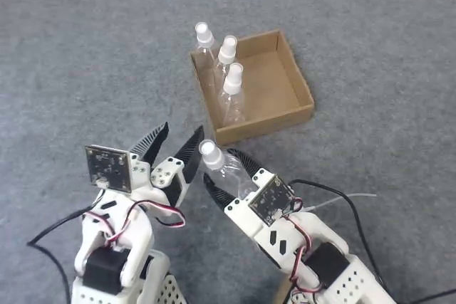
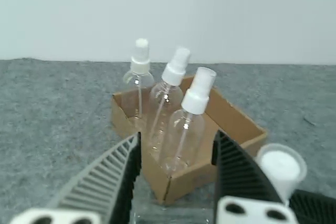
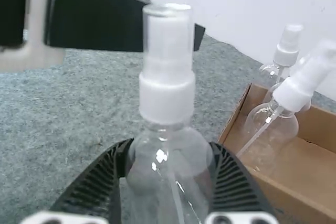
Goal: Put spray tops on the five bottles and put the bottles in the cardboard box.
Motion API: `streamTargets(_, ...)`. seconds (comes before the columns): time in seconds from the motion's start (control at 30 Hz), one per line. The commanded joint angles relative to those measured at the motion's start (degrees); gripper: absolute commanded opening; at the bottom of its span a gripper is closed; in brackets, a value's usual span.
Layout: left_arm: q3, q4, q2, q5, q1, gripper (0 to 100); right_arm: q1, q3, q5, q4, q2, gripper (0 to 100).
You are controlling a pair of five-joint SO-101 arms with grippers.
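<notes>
Right gripper (image 1: pixel 221 167): closed on the body of a clear bottle (image 1: pixel 231 171), 1 dark finger on each side, just below the shoulder. The white spray top (image 1: pixel 209 152) is on. The bottle is held at a tilt, top uppermost, with a clear lean toward the left arm as far as I can judge.

Left gripper (image 1: pixel 182 130): spread wide, holding nothing, just beside the held bottle on the side toward the table's left edge. From its wrist view the white top (image 2: pixel 279 165) sits off to 1 side of the fingers, not between them.

Cardboard box (image 1: pixel 274 83): lies toward the far edge of the table, beyond both grippers, with its near corner close to the held bottle's top. 3 capped bottles (image 1: pixel 226 58) stand inside in a row along the wall facing the table's left edge. The half toward the right edge is bare cardboard.

Judgement: capping looks done on this bottle, so boxing it is the step in hand. The right arm is the carrier and the nearer one. The key relation is that the box is straight ahead toward the far edge, with the free space a little to the right. The bottle has to clear the near wall and come down base first, clear of the standing 3, which look easy to topple.
</notes>
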Motion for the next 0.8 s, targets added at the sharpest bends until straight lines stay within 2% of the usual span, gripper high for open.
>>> streamTargets(0.0,-0.31,0.53,-1.05,-3.08,3.08,20,0.75,1.23,0.79,0.22,-1.36,6.2)
streamTargets(0.2,0.04,2.99,-1.05,-5.10,8.70,20,0.75,1.23,0.79,0.22,-1.36,6.2)
streamTargets(0.47,-0.22,2.99,-1.05,-5.01,8.35,20,1.80,1.23,0.79,1.01,-1.36,6.2)
streamTargets(0.77,-3.47,2.02,-1.05,-5.01,-4.31,20,7.78,1.23,0.79,1.45,-1.36,6.2)
